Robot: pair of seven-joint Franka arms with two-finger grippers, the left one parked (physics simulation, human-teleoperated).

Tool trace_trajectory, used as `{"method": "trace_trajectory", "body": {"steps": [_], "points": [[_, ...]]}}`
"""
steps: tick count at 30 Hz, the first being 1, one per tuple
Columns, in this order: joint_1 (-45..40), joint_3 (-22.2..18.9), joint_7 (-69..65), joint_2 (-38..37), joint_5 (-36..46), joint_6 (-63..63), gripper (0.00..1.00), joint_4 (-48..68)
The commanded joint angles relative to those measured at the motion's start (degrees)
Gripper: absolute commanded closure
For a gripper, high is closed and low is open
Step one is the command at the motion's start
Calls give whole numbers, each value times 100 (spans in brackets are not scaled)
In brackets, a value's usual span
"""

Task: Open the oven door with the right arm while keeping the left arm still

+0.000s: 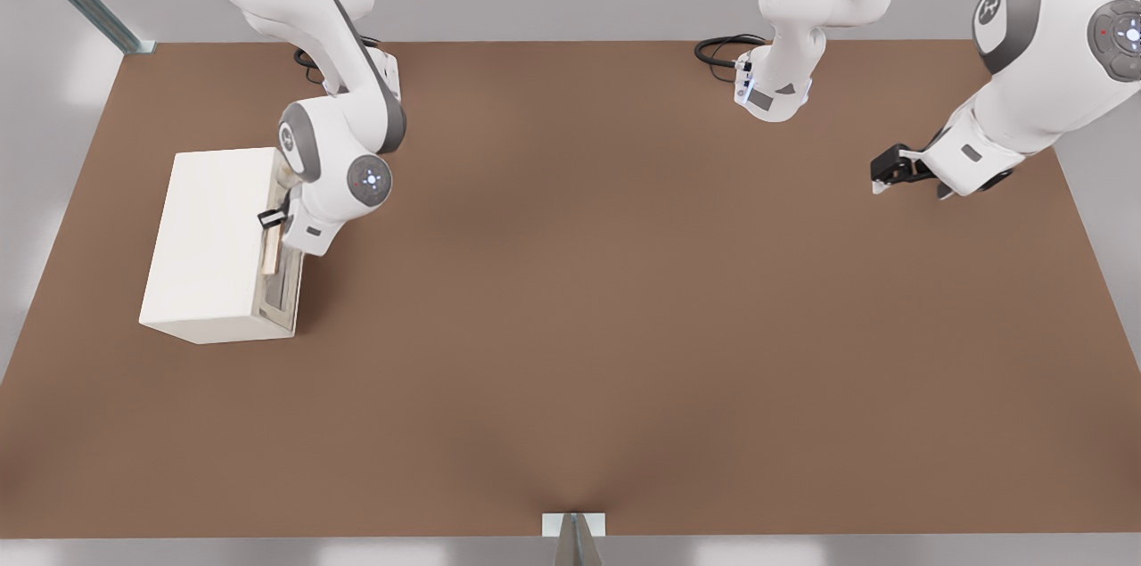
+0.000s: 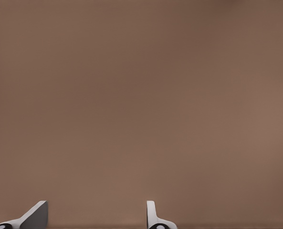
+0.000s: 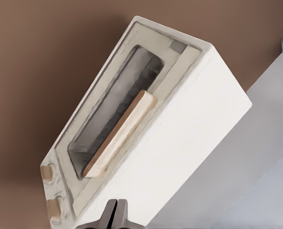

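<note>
While your claw [image 3: 116, 213] sits pinched together, empty, seemingly above the handle [image 3: 120, 133], spread it, straddle that bar, then swing the oven door [image 3: 113, 112] down.

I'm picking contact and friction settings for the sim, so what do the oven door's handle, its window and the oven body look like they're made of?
Handle: probably unfinished light wood, tan and matte.
Window: likely dark tinted glass, grey, faintly mottled.
Oven body: seemingly painted metal or plastic, smooth cream-white, no sheen.
The end effector, fingers pressed together, sits by the body's top edge, beside the handle.
</note>
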Motion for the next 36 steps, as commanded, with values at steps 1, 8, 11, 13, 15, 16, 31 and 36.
{"method": "trace_trajectory", "body": {"steps": [1, 8, 11, 13, 15, 16, 31, 36], "points": [[-147, -16, 1413, -28, -115, 636, 79, -229], [-375, -51, 1967, 297, -115, 1049, 79, -379], [-445, -51, 1967, 368, -159, 1119, 79, -493], [-586, -51, 1967, 377, -212, 1269, 79, -589], [-595, -51, 1958, 385, -220, 1286, 79, -598], [-595, -60, 1967, 412, -220, 1295, 79, -598], [-832, -51, 1958, 368, -379, 1374, 79, -739], [-788, -51, 1958, 385, -379, 1409, 79, -756]]}}
